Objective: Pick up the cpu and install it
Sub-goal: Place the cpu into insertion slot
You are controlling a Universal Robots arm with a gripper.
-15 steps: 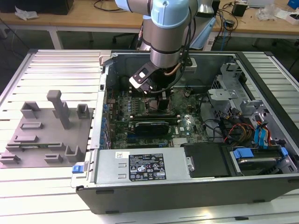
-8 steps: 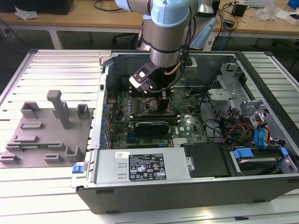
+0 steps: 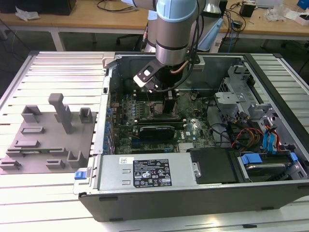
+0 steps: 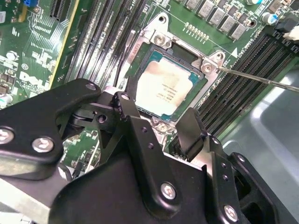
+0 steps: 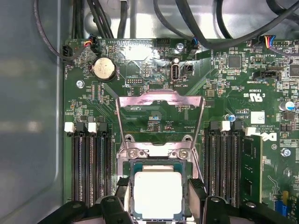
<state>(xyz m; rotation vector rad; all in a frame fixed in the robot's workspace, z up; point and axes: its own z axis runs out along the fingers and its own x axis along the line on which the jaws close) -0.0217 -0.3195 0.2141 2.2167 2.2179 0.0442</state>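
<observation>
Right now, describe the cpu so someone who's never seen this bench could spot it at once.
Look inside the open computer case, at the green motherboard. Between the two banks of long black memory slots sits a metal socket frame; the cpu is the flat square in it, the only pale silver-white plate there.
</observation>
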